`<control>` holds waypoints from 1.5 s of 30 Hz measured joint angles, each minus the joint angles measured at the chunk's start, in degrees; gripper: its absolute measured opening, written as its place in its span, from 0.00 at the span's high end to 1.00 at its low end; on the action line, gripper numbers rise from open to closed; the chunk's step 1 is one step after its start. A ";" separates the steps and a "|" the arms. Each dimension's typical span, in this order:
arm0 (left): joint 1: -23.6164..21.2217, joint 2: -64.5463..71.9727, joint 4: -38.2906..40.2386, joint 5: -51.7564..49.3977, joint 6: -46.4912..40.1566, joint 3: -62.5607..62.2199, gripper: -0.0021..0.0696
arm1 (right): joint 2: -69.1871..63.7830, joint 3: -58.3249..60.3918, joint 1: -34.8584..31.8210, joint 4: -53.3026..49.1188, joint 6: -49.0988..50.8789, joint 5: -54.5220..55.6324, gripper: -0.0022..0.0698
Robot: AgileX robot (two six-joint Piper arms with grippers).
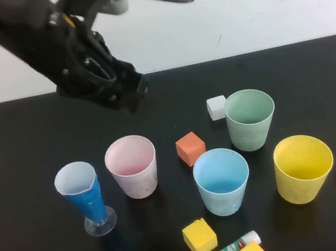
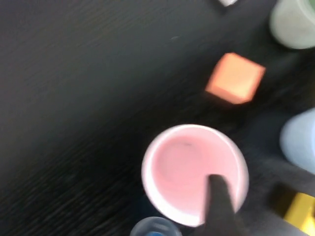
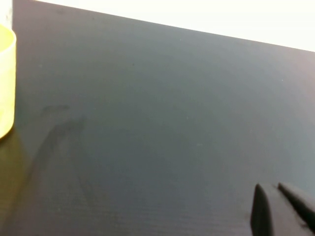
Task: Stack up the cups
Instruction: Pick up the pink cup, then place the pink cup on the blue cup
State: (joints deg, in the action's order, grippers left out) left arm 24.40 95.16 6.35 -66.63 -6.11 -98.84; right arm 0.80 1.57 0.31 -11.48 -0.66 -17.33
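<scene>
While the left gripper [image 1: 132, 96] hangs in the upper left of the high view, above the table [image 1: 30, 187] and clear of every cup, how wide its fingers stand cannot be told; in the left wrist view only one dark finger [image 2: 219, 201] shows, crossing in front of the pink cup [image 2: 193, 172]. In the high view the pink cup [image 1: 132, 166] stands upright and empty left of centre, below the left gripper in the frame. Just to its left is a narrow blue-and-white cup [image 1: 84, 196] on a clear foot. The blue cup [image 1: 222, 181] stands at lower centre, the green cup [image 1: 251, 118] at centre right and the yellow cup [image 1: 303, 168] at lower right; all four are upright and apart, none nested in another. An orange block [image 1: 190, 148] lies between the pink and green cups, and a white block [image 1: 217, 107] sits just left of the green cup. Along the bottom edge lie two yellow blocks [image 1: 200, 237] and a glue stick [image 1: 232, 250]. The right gripper [image 3: 280, 209] appears only in the right wrist view, at lower right, fingers pressed together and empty over bare table, with the yellow cup [image 3: 6, 81] at the left edge.
</scene>
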 joint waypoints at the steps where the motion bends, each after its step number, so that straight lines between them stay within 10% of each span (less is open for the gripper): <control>1: 0.00 1.49 -1.10 -0.15 0.71 -0.72 0.41 | 0.00 0.00 0.00 0.00 0.00 0.00 0.97; 18: 0.00 19.15 -7.55 -1.26 5.27 -3.36 0.29 | 0.00 0.00 0.00 1.05 0.21 0.00 0.97; 27: 0.00 21.34 -7.55 -1.54 3.41 -3.57 0.90 | 0.00 0.00 0.00 10.16 3.51 0.00 0.97; 45: 0.00 7.19 1.32 -4.62 2.70 -15.43 0.95 | 0.00 0.00 0.00 41.77 6.19 0.59 0.97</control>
State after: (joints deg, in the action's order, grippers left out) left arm 24.40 102.35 7.67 -71.25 -3.41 -114.27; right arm 0.80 1.57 0.31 30.28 5.53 -16.75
